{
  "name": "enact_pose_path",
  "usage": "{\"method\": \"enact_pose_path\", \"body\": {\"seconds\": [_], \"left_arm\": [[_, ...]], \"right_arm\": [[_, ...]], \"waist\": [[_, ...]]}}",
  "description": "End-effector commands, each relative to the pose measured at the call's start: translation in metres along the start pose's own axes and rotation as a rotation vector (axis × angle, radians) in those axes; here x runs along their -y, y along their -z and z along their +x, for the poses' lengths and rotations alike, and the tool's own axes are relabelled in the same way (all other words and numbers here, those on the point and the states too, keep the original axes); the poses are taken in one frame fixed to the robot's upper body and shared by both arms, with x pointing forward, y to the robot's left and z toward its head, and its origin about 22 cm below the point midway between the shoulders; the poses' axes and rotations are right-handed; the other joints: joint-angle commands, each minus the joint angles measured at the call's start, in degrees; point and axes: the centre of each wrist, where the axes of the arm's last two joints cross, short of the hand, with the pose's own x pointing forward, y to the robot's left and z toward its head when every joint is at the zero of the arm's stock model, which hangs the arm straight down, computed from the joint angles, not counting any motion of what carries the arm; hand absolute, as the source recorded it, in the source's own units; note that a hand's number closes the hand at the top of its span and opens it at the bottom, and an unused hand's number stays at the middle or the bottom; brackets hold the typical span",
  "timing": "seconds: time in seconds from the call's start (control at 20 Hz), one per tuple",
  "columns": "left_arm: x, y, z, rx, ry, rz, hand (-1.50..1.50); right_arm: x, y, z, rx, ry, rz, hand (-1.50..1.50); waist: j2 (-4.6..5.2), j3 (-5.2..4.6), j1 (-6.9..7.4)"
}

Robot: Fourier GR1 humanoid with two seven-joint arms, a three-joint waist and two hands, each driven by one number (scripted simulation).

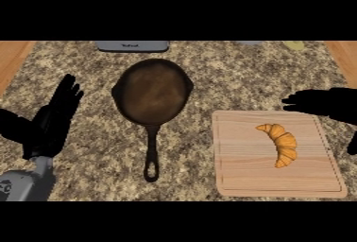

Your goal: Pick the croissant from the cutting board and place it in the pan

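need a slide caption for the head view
Croissant lies on the cutting board, right hand above it, pan empty, left hand resting open.

head view, steeply down, over counter (90,142); forearms entering at the sides

This is a kitchen. The bench (230,80) has a speckled granite top, brown and cream, edged with wood at both far corners. On it lies a dark cast-iron pan (153,92), handle pointing toward the viewer. Just right of the pan sits a pale wooden cutting board (241,175) carrying a croissant (280,143). Beyond the pan, a grey appliance (132,46) shows partly.
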Motion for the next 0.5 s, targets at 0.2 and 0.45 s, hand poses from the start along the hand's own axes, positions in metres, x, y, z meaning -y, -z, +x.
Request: {"method": "enact_pose_path", "body": {"seconds": [0.2, 0.45], "left_arm": [[-0.004, -0.001, -0.003, -0.007, 0.002, 0.009, 0.0], [0.015, -0.007, 0.002, 0.0, 0.006, 0.02, 0.0]], "right_arm": [[0.007, -0.01, 0.031, -0.006, -0.19, 0.058, -1.5], [-0.011, 0.006, 0.049, -0.058, -0.221, 0.015, -1.5]], "waist": [[-0.28, -0.02, -1.27], [-0.25, 0.01, -1.07]]}}
